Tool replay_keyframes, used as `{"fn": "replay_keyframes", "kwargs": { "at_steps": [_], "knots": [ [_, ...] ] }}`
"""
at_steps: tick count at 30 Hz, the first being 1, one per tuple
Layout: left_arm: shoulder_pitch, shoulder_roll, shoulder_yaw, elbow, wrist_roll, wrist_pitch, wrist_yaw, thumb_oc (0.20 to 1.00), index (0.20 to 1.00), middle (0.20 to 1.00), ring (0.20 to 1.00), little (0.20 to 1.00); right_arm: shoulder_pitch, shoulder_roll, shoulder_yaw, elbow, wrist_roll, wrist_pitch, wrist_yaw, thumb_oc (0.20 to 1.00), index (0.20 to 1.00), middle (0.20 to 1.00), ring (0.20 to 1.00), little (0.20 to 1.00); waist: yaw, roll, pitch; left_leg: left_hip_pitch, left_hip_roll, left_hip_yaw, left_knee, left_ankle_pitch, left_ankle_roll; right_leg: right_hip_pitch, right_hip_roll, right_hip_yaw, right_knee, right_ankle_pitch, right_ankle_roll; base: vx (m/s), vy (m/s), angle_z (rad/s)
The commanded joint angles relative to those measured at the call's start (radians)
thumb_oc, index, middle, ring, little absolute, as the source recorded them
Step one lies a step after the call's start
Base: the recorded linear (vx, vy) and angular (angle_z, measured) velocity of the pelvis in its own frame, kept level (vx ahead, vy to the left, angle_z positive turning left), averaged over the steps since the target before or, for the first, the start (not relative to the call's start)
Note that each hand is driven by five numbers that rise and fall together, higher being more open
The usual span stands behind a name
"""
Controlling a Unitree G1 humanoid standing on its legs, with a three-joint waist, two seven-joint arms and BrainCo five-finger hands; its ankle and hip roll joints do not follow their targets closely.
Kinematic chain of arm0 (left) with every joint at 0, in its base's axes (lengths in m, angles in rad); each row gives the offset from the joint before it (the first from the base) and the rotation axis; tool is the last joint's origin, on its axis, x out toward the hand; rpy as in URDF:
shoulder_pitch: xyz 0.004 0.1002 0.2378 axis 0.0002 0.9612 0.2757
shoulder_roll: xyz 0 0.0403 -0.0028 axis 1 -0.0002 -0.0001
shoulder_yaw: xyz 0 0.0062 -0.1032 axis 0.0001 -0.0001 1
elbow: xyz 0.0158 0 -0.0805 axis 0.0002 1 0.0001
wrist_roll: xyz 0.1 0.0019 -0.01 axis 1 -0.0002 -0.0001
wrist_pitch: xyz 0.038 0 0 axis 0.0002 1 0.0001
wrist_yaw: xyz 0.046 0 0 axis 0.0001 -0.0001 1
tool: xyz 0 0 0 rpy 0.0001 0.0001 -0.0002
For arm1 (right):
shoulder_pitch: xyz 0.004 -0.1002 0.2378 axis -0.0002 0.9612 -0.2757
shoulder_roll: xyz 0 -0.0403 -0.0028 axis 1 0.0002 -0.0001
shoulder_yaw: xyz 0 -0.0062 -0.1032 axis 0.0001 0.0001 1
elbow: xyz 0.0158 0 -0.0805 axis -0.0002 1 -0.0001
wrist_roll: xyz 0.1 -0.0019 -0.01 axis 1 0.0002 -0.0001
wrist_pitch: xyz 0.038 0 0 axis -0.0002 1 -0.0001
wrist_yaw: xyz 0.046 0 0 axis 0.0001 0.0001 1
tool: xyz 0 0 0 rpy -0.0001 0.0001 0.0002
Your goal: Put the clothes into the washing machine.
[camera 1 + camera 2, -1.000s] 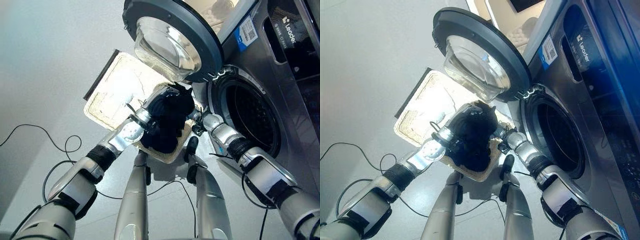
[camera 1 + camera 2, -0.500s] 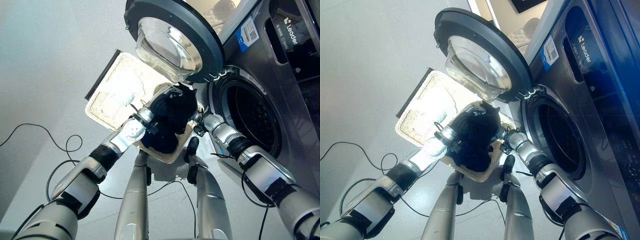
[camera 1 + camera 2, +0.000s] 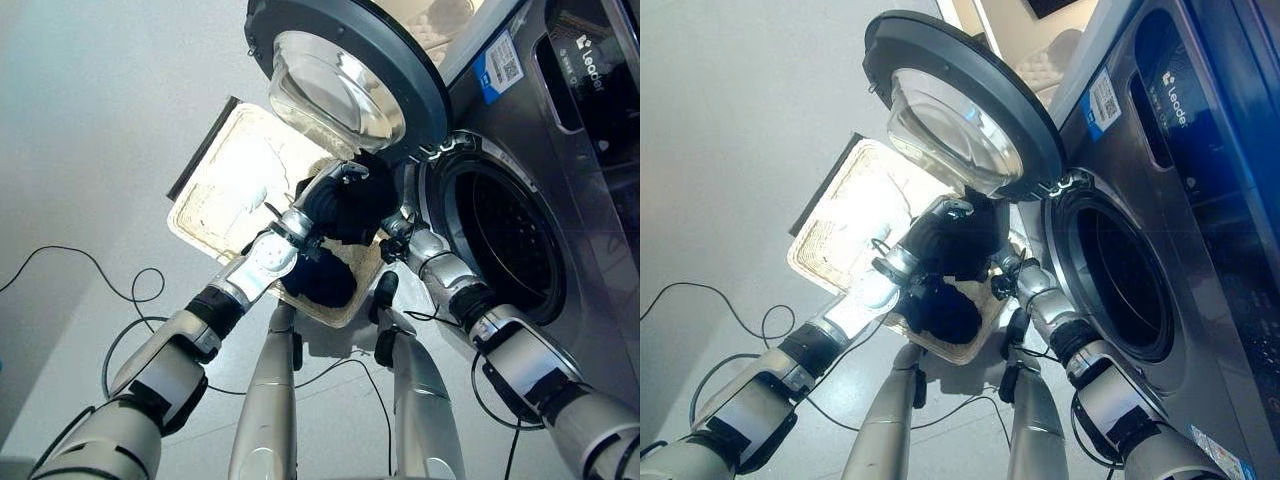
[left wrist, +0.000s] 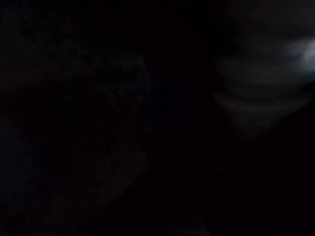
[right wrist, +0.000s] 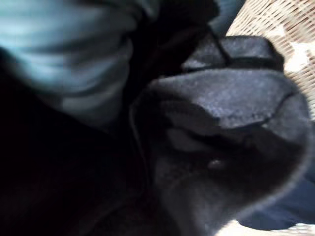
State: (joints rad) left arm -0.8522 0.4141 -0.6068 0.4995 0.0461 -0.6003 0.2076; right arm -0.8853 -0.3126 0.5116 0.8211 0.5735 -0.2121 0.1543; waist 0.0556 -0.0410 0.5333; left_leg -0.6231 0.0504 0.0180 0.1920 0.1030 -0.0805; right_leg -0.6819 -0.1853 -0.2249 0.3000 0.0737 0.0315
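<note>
A bundle of dark clothes (image 3: pixel 345 205) is raised above the pale woven basket (image 3: pixel 225 180), at about nine o'clock from the washing machine's open drum (image 3: pixel 500 240) and just under its swung-out door (image 3: pixel 350 70). The left hand (image 3: pixel 330 195) is buried in the bundle and the right hand (image 3: pixel 392 228) presses in from the drum side; whether either hand's fingers are apart or clamped I cannot tell. More dark cloth (image 3: pixel 945 310) hangs into the basket. The right wrist view adds folded dark fabric against basket weave (image 5: pixel 285 29).

Dark cloth (image 4: pixel 98 123) covers nearly everything, with a faint grey ribbed patch (image 4: pixel 261 98) beside it
</note>
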Motion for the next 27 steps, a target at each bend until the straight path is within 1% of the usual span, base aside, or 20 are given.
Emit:
{"fn": "replay_keyframes", "kwargs": {
  "at_steps": [1, 3, 5, 7, 8, 9, 10, 11, 12, 13, 16, 17, 20, 25, 27],
  "knots": [
    [-0.058, -0.074, 0.001, -0.116, 0.025, -0.040, 0.024, 0.200, 0.200, 0.200, 0.200, 0.200, -0.011, -0.006, -0.039, -0.102, 0.067, -0.073, -0.018, 0.200, 0.200, 0.200, 0.200, 0.200, -0.016, 0.074, -0.013, -0.004, -0.036, 0.077, -0.002, -0.030, 0.004, 0.004, 0.008, -0.024, 0.053, -0.030, 0.100, -0.01, 0.031, -0.02],
    [-0.058, -0.074, 0.000, -0.108, 0.031, -0.039, 0.027, 0.200, 0.200, 0.200, 0.200, 0.200, -0.005, -0.005, -0.045, -0.098, 0.083, -0.086, -0.016, 0.200, 0.200, 0.200, 0.200, 0.200, -0.018, 0.075, -0.013, -0.004, -0.035, 0.079, -0.003, -0.030, 0.004, 0.003, 0.009, -0.022, 0.052, -0.030, 0.101, 0.00, 0.000, 0.00],
    [-0.056, -0.069, -0.008, -0.088, 0.044, -0.037, 0.038, 0.200, 0.200, 0.200, 0.200, 0.200, 0.011, 0.004, -0.066, -0.097, 0.168, -0.126, -0.004, 0.200, 0.200, 0.200, 0.200, 0.200, -0.025, 0.076, -0.013, -0.002, -0.030, 0.087, -0.007, -0.029, 0.003, 0.001, 0.012, -0.016, 0.049, -0.027, 0.102, -0.01, 0.027, -0.04],
    [-0.056, -0.069, -0.010, -0.084, 0.044, -0.037, 0.038, 0.200, 0.200, 0.200, 0.200, 0.200, 0.013, 0.005, -0.068, -0.098, 0.182, -0.135, -0.006, 0.200, 0.200, 0.200, 0.200, 0.200, -0.025, 0.076, -0.013, -0.001, -0.029, 0.088, -0.008, -0.029, 0.003, 0.001, 0.013, -0.015, 0.049, -0.027, 0.102, -0.01, 0.022, -0.06],
    [-0.054, -0.067, -0.021, -0.059, 0.053, -0.029, 0.037, 0.379, 0.379, 0.379, 0.379, 0.379, 0.033, 0.021, -0.093, -0.099, 0.250, -0.179, 0.001, 0.200, 0.200, 0.200, 0.200, 0.200, -0.034, 0.077, -0.013, -0.002, -0.029, 0.093, -0.009, -0.030, 0.002, -0.001, 0.016, -0.010, 0.045, -0.025, 0.105, -0.02, 0.042, -0.10],
    [-0.053, -0.068, -0.025, -0.054, 0.054, -0.023, 0.035, 0.451, 0.451, 0.451, 0.451, 0.451, 0.037, 0.026, -0.097, -0.098, 0.263, -0.193, -0.001, 0.200, 0.200, 0.200, 0.200, 0.200, -0.037, 0.078, -0.013, -0.001, -0.028, 0.096, -0.011, -0.030, 0.002, -0.001, 0.018, -0.007, 0.041, -0.023, 0.105, -0.02, 0.047, -0.11],
    [-0.053, -0.069, -0.027, -0.051, 0.057, -0.017, 0.033, 0.573, 0.573, 0.573, 0.573, 0.573, 0.039, 0.029, -0.100, -0.096, 0.272, -0.202, -0.001, 0.200, 0.200, 0.200, 0.200, 0.200, -0.038, 0.078, -0.013, 0.000, -0.027, 0.097, -0.013, -0.029, 0.002, -0.001, 0.019, -0.006, 0.038, -0.022, 0.106, -0.01, 0.034, -0.11],
    [-0.052, -0.071, -0.029, -0.047, 0.061, -0.010, 0.034, 0.827, 0.827, 0.827, 0.827, 0.827, 0.042, 0.033, -0.104, -0.096, 0.280, -0.213, 0.000, 0.200, 0.200, 0.200, 0.200, 0.200, -0.041, 0.078, -0.013, 0.000, -0.027, 0.099, -0.014, -0.030, 0.002, -0.002, 0.020, -0.003, 0.037, -0.022, 0.106, -0.01, 0.030, -0.12],
    [-0.051, -0.072, -0.030, -0.042, 0.064, -0.009, 0.035, 1.000, 1.000, 1.000, 1.000, 1.000, 0.045, 0.036, -0.108, -0.095, 0.287, -0.219, 0.003, 0.200, 0.200, 0.200, 0.200, 0.200, -0.043, 0.078, -0.013, 0.000, -0.027, 0.101, -0.014, -0.030, 0.001, -0.003, 0.021, -0.002, 0.036, -0.021, 0.106, -0.02, 0.053, -0.14],
    [-0.050, -0.074, -0.037, -0.025, 0.063, 0.001, 0.031, 1.000, 1.000, 1.000, 1.000, 1.000, 0.050, 0.042, -0.117, -0.091, 0.312, -0.240, 0.004, 0.200, 0.200, 0.200, 0.200, 0.200, -0.049, 0.079, -0.013, -0.002, -0.025, 0.106, -0.016, -0.030, 0.000, -0.005, 0.023, 0.002, 0.031, -0.019, 0.107, -0.02, 0.048, -0.11],
    [-0.048, -0.078, -0.046, -0.004, 0.070, 0.023, 0.037, 1.000, 1.000, 1.000, 1.000, 1.000, 0.058, 0.055, -0.130, -0.080, 0.382, -0.269, 0.014, 0.200, 0.200, 0.200, 0.200, 0.200, -0.056, 0.081, -0.013, -0.005, -0.024, 0.114, -0.020, -0.029, -0.002, -0.008, 0.028, 0.007, 0.022, -0.015, 0.108, -0.03, 0.062, -0.11],
    [-0.045, -0.085, -0.050, 0.010, 0.077, 0.042, 0.042, 1.000, 1.000, 1.000, 1.000, 1.000, 0.064, 0.063, -0.143, -0.069, 0.419, -0.277, 0.022, 0.200, 0.200, 0.200, 0.200, 0.200, -0.062, 0.083, -0.013, -0.006, -0.023, 0.119, -0.024, -0.028, -0.002, -0.012, 0.032, 0.013, 0.018, -0.014, 0.109, -0.02, 0.070, -0.19],
    [-0.045, -0.092, -0.057, 0.048, 0.089, 0.062, 0.061, 1.000, 1.000, 1.000, 1.000, 1.000, 0.072, 0.080, -0.160, -0.031, 0.493, -0.292, 0.056, 0.200, 0.200, 0.200, 0.200, 0.200, -0.070, 0.087, -0.013, -0.006, -0.021, 0.129, -0.034, -0.023, -0.002, -0.015, 0.038, 0.020, 0.007, -0.009, 0.109, -0.02, 0.070, -0.21],
    [-0.051, -0.104, -0.061, 0.102, 0.107, 0.072, 0.084, 1.000, 1.000, 1.000, 1.000, 1.000, 0.080, 0.102, -0.180, 0.022, 0.582, -0.300, 0.124, 0.200, 0.200, 0.200, 0.200, 0.200, -0.083, 0.095, -0.013, -0.006, -0.019, 0.145, -0.042, -0.019, -0.003, -0.018, 0.045, 0.030, -0.007, -0.003, 0.109, -0.01, 0.064, -0.17],
    [-0.061, -0.104, -0.067, 0.122, 0.103, 0.089, 0.103, 1.000, 1.000, 1.000, 1.000, 1.000, 0.085, 0.113, -0.188, 0.038, 0.660, -0.307, 0.163, 0.200, 0.200, 0.200, 0.200, 0.200, -0.092, 0.100, -0.013, -0.009, -0.021, 0.153, -0.044, -0.018, -0.004, -0.022, 0.050, 0.037, -0.013, 0.000, 0.108, 0.00, 0.086, -0.14]
  ]
}}
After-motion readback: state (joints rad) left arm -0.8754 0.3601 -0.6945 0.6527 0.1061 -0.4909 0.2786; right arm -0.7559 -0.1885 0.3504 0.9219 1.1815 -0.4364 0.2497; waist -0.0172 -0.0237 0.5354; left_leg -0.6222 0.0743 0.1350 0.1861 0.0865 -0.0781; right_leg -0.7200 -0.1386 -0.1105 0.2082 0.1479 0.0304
